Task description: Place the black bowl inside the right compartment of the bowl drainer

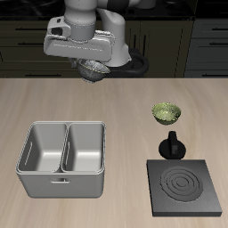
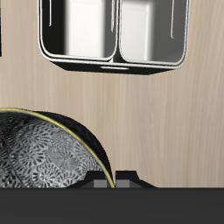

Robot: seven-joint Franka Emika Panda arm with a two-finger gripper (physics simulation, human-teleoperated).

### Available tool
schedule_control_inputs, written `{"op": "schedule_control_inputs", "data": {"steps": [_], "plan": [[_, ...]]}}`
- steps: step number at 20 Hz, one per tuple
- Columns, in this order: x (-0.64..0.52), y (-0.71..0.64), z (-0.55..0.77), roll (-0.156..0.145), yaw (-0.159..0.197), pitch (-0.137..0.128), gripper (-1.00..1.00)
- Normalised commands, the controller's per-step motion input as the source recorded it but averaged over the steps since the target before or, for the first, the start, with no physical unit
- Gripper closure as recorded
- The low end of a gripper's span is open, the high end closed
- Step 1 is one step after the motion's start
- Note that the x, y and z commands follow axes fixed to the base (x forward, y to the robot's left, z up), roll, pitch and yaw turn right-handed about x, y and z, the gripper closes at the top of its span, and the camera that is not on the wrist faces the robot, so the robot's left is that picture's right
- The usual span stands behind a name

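My gripper (image 1: 92, 62) hangs high over the back of the table, shut on the rim of the black bowl (image 1: 93, 70), whose grey-white speckled inside shows. In the wrist view the black bowl (image 2: 39, 157) fills the space close beside the gripper (image 2: 109, 182). The bowl drainer (image 1: 62, 185), a grey metal tub with two deep basins, stands near the table's front edge, well in front of and below the held bowl. Seen from the wrist, the bowl drainer (image 2: 114, 66) lies some way off and both its basins hold nothing.
A yellow-green bowl (image 1: 166, 112) sits on the table mid-depth. A flat black stove plate (image 1: 184, 187) lies near the front edge, with a small black knobbed object (image 1: 171, 146) just behind it.
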Motion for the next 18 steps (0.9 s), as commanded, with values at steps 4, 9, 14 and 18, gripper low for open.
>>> {"op": "schedule_control_inputs", "data": {"steps": [4, 9, 14, 18], "plan": [[0.26, -0.38, 0.11, -0.027, 0.007, -0.015, 1.0], [0.18, -0.27, 0.08, 0.047, 0.002, 0.004, 1.0], [0.09, -0.3, 0.06, -0.029, -0.003, -0.014, 1.0], [0.1, -0.27, 0.02, 0.016, 0.013, -0.002, 1.0]]}}
